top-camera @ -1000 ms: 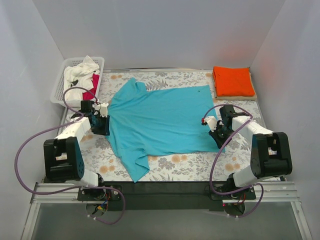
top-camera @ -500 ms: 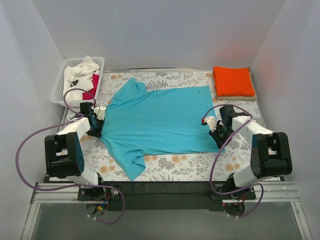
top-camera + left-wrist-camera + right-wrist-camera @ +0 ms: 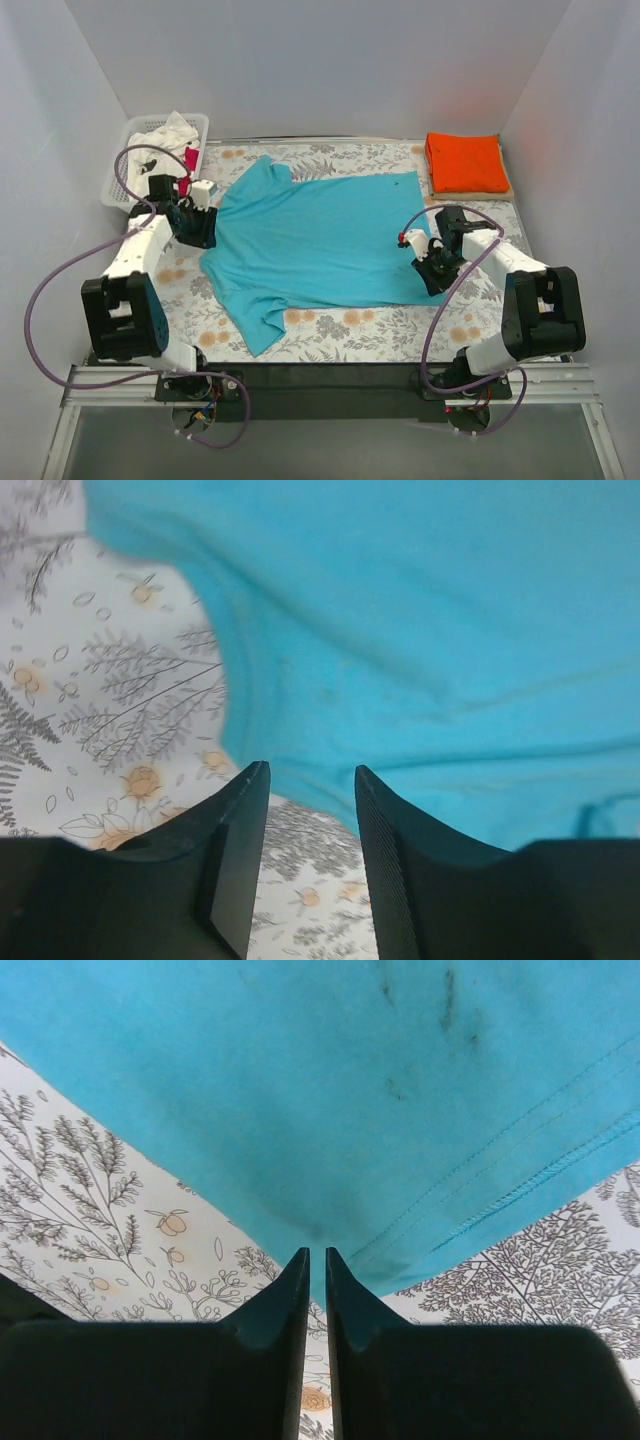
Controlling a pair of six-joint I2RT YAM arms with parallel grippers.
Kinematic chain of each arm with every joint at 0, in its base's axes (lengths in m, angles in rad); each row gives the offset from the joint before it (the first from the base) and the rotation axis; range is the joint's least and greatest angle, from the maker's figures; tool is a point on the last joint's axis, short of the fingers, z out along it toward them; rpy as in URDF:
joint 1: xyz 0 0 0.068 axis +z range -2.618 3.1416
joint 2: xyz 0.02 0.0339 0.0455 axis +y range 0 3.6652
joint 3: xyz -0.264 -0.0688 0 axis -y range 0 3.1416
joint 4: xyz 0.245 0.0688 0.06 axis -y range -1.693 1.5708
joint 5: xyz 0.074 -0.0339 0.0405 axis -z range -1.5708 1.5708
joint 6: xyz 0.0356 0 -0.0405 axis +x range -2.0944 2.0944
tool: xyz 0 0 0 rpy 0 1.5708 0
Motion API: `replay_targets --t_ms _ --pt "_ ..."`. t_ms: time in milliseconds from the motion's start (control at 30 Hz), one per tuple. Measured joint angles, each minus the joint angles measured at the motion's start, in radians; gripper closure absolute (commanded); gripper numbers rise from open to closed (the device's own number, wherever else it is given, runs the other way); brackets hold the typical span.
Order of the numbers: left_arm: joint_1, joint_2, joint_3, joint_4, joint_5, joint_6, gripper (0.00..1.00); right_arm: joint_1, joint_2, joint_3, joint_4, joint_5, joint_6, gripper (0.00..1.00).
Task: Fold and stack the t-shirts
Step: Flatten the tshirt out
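Shirt [image 3: 320, 235], teal, spread flat, my left claw [image 3: 312, 772] open at its left edge, my right claw [image 3: 316, 1256] at its right hem

Top overhead, far; 2 wrist views close on t-shirt [image 3: 320, 240].

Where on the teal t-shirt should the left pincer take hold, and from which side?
The left edge of the teal t-shirt, between its sleeves, approached from the left over the floral table cover. The shirt lies flat, so probably only an edge gives fingers something to pinch, and the open left pincer has that edge just ahead of it. The right pincer is at the opposite hem.
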Motion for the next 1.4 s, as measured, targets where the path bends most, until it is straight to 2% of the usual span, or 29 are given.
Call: replay_targets --t_ms 133,200,300,400,633,900,1133,1233,1267,1300,1333,1400 --pt "-0.122 -0.174 0.037 -0.094 0.080 0.006 0.53 0.003 -0.037 0.026 -0.025 -0.028 0.004 0.84" --pt "-0.241 -0.246 0.037 -0.129 0.097 -0.001 0.51 0.003 -0.043 0.039 -0.033 -0.032 0.006 0.84" --pt "-0.419 -0.280 -0.005 -0.168 0.105 -0.022 0.50 0.003 -0.042 0.042 -0.038 -0.030 0.011 0.84" --pt "-0.513 -0.257 -0.088 -0.203 0.079 -0.043 0.50 0.003 -0.041 0.042 -0.041 -0.029 0.018 0.84" --pt "-0.662 -0.226 -0.181 -0.286 0.008 -0.078 0.50 0.003 -0.035 0.043 -0.044 -0.011 0.023 0.85" --pt "-0.725 -0.190 -0.232 -0.264 -0.053 -0.118 0.52 0.003 -0.009 0.043 -0.044 -0.009 0.023 0.85" --pt "-0.763 -0.126 -0.233 -0.210 -0.083 -0.149 0.67 0.003 -0.008 0.043 -0.044 -0.003 0.023 0.85" --pt "-0.769 -0.108 -0.233 -0.193 -0.084 -0.161 0.81 0.003 -0.008 0.043 -0.043 -0.002 0.022 0.85" --pt "-0.771 -0.104 -0.233 -0.186 -0.083 -0.163 0.91 0.003 -0.008 0.043 -0.043 0.000 0.022 0.86" --pt "-0.772 -0.098 -0.233 -0.181 -0.082 -0.169 0.97 0.003 -0.008 0.043 -0.043 0.001 0.022 0.85" --pt "-0.774 -0.094 -0.233 -0.179 -0.080 -0.168 1.00 0.003 -0.007 0.043 -0.043 0.002 0.022 0.85" --pt "-0.782 -0.092 -0.231 -0.178 -0.072 -0.167 1.00 0.003 -0.005 0.043 -0.043 0.005 0.022 0.86"
